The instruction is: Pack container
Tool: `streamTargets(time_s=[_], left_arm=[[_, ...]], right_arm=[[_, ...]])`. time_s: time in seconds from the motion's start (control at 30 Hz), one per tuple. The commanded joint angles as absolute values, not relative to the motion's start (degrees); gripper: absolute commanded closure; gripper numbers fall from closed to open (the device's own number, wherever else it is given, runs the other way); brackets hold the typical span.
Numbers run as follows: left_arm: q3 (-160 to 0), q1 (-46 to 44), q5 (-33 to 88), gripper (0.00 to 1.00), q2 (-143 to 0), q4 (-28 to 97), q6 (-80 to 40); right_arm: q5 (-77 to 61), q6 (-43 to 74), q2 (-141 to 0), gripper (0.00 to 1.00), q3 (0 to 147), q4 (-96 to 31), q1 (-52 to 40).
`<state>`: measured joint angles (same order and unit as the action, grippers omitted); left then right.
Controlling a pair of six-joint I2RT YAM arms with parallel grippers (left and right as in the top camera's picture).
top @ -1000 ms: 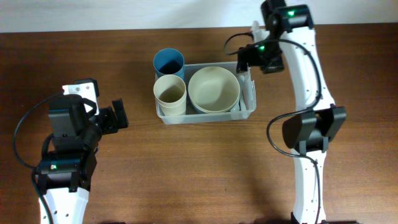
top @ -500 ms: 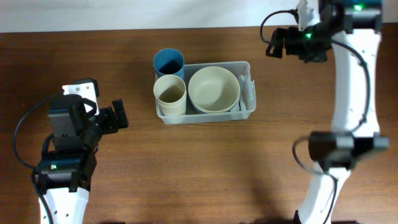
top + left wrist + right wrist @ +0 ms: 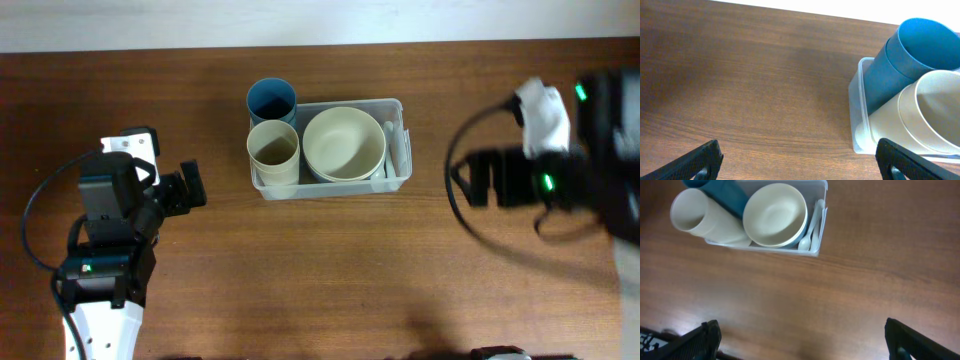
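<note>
The clear plastic container [image 3: 399, 178] sits at the table's middle back. It holds a cream bowl [image 3: 344, 143], a cream cup [image 3: 273, 150], a blue cup [image 3: 271, 101] and a white spoon [image 3: 391, 150] along its right wall. My left gripper [image 3: 190, 187] is open and empty, left of the container. My right gripper [image 3: 478, 180] is open and empty, right of it and blurred by motion. The right wrist view shows the container [image 3: 821, 227], bowl [image 3: 775, 215] and spoon [image 3: 810, 228] from above. The left wrist view shows the container's corner [image 3: 858, 115] with both cups.
The brown wooden table [image 3: 330, 280] fills the view. A white wall strip [image 3: 200, 20] runs along its far edge. The right arm's cable [image 3: 462, 215] loops beside the right gripper.
The right arm has swung from the container's back right corner away toward the front right and is blurred. The left arm and the container's contents have not moved.
</note>
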<state>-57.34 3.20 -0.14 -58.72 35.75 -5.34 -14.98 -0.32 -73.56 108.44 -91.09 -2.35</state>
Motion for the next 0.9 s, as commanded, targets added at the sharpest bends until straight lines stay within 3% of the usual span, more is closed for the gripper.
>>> streamTargets(time_s=[0.0,0.27,0.87], left_arm=[[-57.17,3.53,0.69,0.00,-58.81,35.64,-4.21],[-57.17,3.53,0.67,0.00,-58.81,35.62,-4.21],[-57.17,3.53,0.67,0.00,-58.81,35.62,-4.21]], right_arm=[[-14.59,2.24,-65.49,0.01,103.61,-91.70,-2.35],[-14.76,4.99,-54.43,0.01,101.47,-95.90,-2.35],[-8.45,4.56,-46.09,0.01,100.18,-95.57,-2.20]])
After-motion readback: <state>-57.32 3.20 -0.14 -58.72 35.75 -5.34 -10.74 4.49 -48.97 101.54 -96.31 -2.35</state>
